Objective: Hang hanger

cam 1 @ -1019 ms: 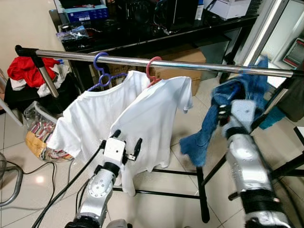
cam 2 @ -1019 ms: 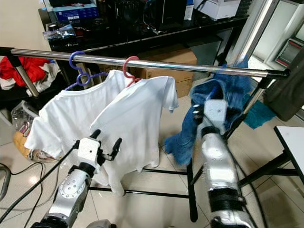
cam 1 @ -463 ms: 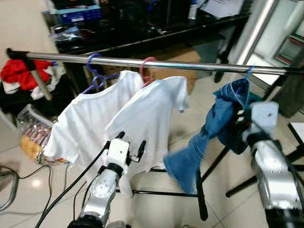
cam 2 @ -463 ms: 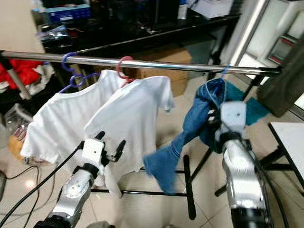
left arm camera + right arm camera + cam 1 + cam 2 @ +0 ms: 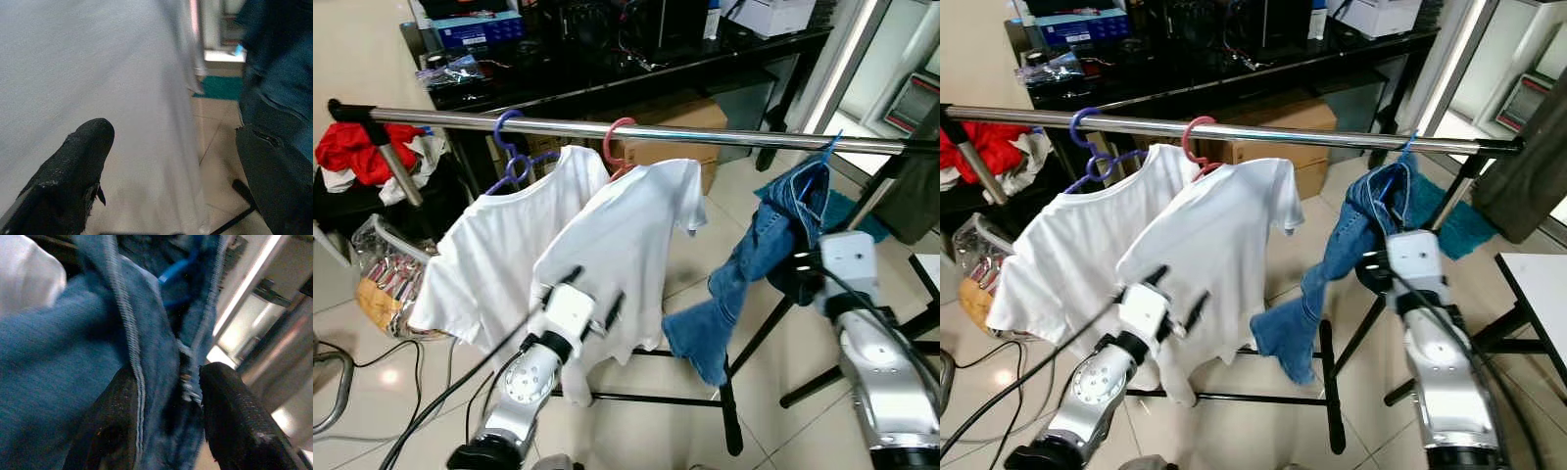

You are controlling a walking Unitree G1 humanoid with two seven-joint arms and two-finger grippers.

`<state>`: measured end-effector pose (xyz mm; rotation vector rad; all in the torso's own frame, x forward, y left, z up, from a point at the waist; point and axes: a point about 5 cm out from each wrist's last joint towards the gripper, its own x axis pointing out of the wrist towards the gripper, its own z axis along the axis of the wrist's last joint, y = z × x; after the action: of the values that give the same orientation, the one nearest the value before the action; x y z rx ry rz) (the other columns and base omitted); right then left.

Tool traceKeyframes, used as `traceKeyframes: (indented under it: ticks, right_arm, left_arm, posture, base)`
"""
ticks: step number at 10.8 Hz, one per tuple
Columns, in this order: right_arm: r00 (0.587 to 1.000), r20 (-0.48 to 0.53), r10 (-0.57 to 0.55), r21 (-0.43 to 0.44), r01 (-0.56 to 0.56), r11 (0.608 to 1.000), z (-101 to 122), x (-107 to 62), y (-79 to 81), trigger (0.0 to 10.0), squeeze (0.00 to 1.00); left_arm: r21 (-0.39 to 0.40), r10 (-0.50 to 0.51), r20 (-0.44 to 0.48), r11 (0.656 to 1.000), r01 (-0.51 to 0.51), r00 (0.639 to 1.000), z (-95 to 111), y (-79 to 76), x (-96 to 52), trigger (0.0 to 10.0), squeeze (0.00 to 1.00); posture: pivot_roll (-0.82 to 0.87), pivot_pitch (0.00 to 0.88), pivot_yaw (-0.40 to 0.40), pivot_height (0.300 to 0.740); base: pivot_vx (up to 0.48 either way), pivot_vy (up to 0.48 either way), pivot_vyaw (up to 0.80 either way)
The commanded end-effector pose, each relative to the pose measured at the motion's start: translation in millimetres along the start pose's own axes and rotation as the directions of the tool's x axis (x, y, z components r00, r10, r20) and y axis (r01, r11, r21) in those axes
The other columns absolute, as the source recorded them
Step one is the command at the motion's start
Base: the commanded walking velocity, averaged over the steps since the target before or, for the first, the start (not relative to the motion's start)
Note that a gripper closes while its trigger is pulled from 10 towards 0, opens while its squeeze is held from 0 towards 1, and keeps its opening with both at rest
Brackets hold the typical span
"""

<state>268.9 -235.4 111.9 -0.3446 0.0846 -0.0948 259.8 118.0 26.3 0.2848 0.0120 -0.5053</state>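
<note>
Nearest the camera, low in front of the robot, the left gripper point(image 5: 590, 302) pointed up at the hem of a white T-shirt point(image 5: 625, 257), its two black fingers spread apart with nothing between them; in the left wrist view one finger point(image 5: 73, 171) lay against the pale cloth. To the right, the right gripper point(image 5: 168, 416) reached into a bundle of blue jeans point(image 5: 759, 259), and the right wrist view showed denim folds and a seam lying between its black fingers point(image 5: 234, 416), the fingers parted only as far as the cloth they clasped. The jeans draped from a blue hanger point(image 5: 824, 150), whose hook sat over the steel rail point(image 5: 705, 133) near its right end, the legs trailing down toward the tiled floor point(image 5: 685, 431). Further along the rail to the left, a pink hanger point(image 5: 617, 147) carried the near T-shirt and a purple hanger point(image 5: 509, 147) a second white T-shirt point(image 5: 494, 250). Beyond the rack stood a cardboard box point(image 5: 690, 132) under a dark table point(image 5: 636, 69), with red clothing point(image 5: 352, 147) heaped at far left.
</note>
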Motion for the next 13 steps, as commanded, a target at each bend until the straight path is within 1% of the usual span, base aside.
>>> traceKeyframes:
  ticks: [1, 2, 4, 5, 6, 7, 8, 9, 10, 11, 12, 13]
  right_arm:
    - [0.999, -0.009, -0.036, -0.008, 0.036, 0.999, 0.4, 0.1, -8.4, 10.0, 0.00]
    - [0.998, -0.002, -0.069, 0.009, 0.069, 0.998, 3.1, -0.7, -14.6, 10.0, 0.00]
    - [0.993, -0.051, -0.107, 0.075, 0.111, 0.991, -1.1, -8.4, -18.1, 10.0, 0.00]
    - [0.990, -0.028, -0.140, 0.125, 0.142, 0.982, 10.1, -9.9, -22.6, 10.0, 0.07]
    - [0.988, -0.010, -0.157, 0.148, 0.157, 0.977, 17.9, -9.7, -25.4, 10.0, 0.10]
    - [0.971, -0.112, -0.210, 0.245, 0.232, 0.941, 10.3, -9.7, -31.9, 10.0, 0.09]
    - [0.962, -0.143, -0.233, 0.289, 0.266, 0.920, 10.5, -10.1, -34.3, 10.0, 0.10]
    - [0.961, -0.125, -0.245, 0.319, 0.273, 0.908, 20.6, -9.6, -32.0, 10.0, 0.11]
    - [0.964, -0.085, -0.250, 0.325, 0.264, 0.908, 32.5, -7.5, -30.5, 10.0, 0.17]
    - [0.964, -0.094, -0.250, 0.328, 0.267, 0.906, 33.2, -6.7, -30.9, 10.0, 0.62]
    - [0.958, -0.155, -0.242, 0.336, 0.282, 0.899, 21.4, -7.3, -31.4, 10.0, 1.00]
    - [0.946, -0.208, -0.249, 0.355, 0.310, 0.882, 15.5, -10.0, -33.3, 10.0, 1.00]
  left_arm:
    - [0.051, -0.055, 0.017, 0.997, 0.054, 0.998, 3.9, -3.7, 2.5, 10.0, 0.00]
    - [0.076, -0.078, 0.017, 0.994, 0.076, 0.997, 4.2, -4.7, 2.0, 10.0, 0.00]
    - [0.119, -0.115, 0.024, 0.987, 0.111, 0.993, 4.8, -7.0, 0.6, 10.0, 0.00]
    - [0.163, -0.151, 0.007, 0.975, 0.148, 0.988, 0.2, -10.0, -2.8, 10.0, 0.00]
    - [0.172, -0.164, 0.000, 0.972, 0.161, 0.987, -1.0, -11.2, -3.5, 10.0, 0.00]
    - [0.178, -0.172, -0.003, 0.969, 0.170, 0.985, -1.2, -11.9, -3.2, 10.0, 0.00]
    - [0.181, -0.174, -0.001, 0.968, 0.172, 0.985, -1.0, -12.5, -2.6, 10.0, 0.00]
    - [0.183, -0.176, 0.002, 0.968, 0.172, 0.984, -0.7, -13.9, -2.2, 10.0, 0.00]
    - [0.186, -0.180, 0.001, 0.967, 0.177, 0.984, -1.4, -15.5, -2.6, 10.0, 0.00]
    - [0.186, -0.182, -0.001, 0.966, 0.178, 0.983, -1.8, -15.8, -2.8, 10.0, 0.00]
    - [0.187, -0.179, -0.006, 0.966, 0.177, 0.984, -3.0, -15.2, -3.9, 10.0, 0.00]
    - [0.186, -0.175, -0.008, 0.967, 0.174, 0.984, -3.7, -14.5, -4.4, 10.0, 0.00]
  posture:
    - [0.00, 0.000, 0.009, 0.740]
    - [0.00, 0.000, 0.010, 0.740]
    - [0.00, 0.000, 0.011, 0.740]
    - [-0.01, 0.000, 0.016, 0.740]
    - [-0.02, 0.000, 0.019, 0.740]
    - [-0.02, 0.000, 0.021, 0.740]
    - [-0.02, 0.000, 0.022, 0.740]
    - [-0.02, 0.000, 0.021, 0.740]
    - [-0.02, 0.000, 0.022, 0.740]
    - [-0.02, 0.000, 0.022, 0.740]
    - [-0.02, 0.000, 0.020, 0.740]
    - [-0.02, 0.000, 0.020, 0.740]
  base:
    - [0.000, 0.000, 0.00]
    - [0.000, 0.000, 0.00]
    - [0.000, 0.000, 0.00]
    - [0.000, 0.000, 0.00]
    - [0.000, 0.000, 0.00]
    - [0.000, 0.000, 0.00]
    - [0.000, 0.000, 0.00]
    - [0.000, 0.000, 0.00]
    - [0.000, 0.000, 0.00]
    - [0.000, 0.000, 0.00]
    - [0.000, 0.000, 0.00]
    - [0.000, 0.000, 0.00]
